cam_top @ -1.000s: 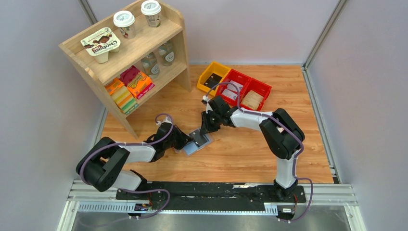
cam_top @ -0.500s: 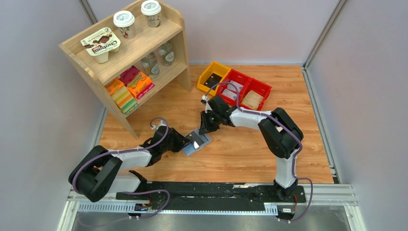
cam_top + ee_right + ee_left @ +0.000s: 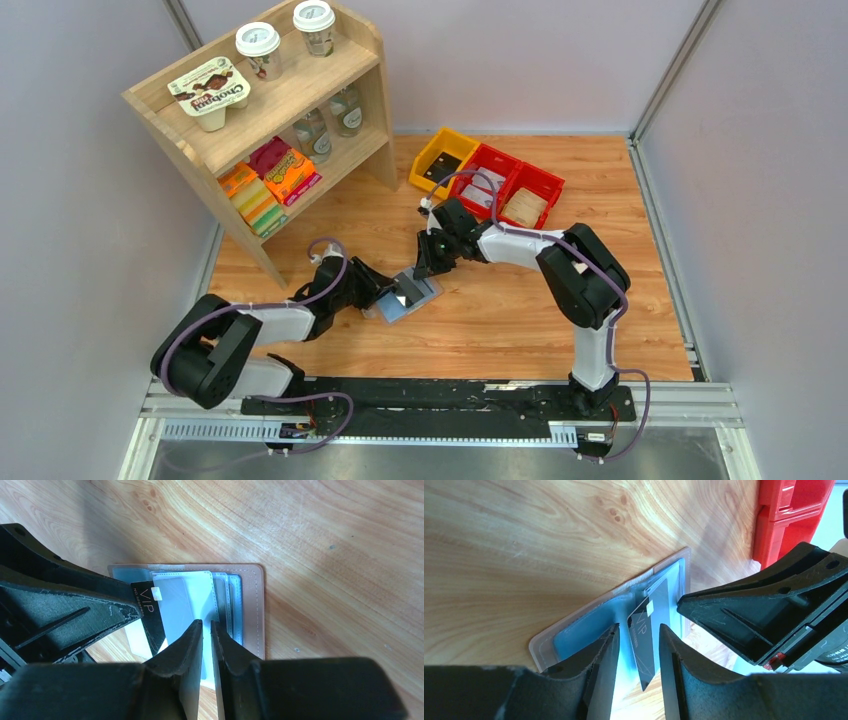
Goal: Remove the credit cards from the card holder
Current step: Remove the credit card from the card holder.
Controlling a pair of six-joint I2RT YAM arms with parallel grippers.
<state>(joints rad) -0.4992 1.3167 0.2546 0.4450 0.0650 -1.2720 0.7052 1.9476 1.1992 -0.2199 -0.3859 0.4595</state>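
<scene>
Left wrist: black card juts from card holder, long axis running between left gripper fingers; jaws half apart, gripping nothing. Right gripper, at card holder's opposite edge, nearly closed, seemingly pinching clear leaf.

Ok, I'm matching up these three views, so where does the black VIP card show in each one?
Top external: black card near the picture's centre.
Left wrist: card low centre, between the left fingers.
Right wrist: card left of centre, slanted.
Shared landmark: the blue-grey card holder it pokes out of.
</scene>
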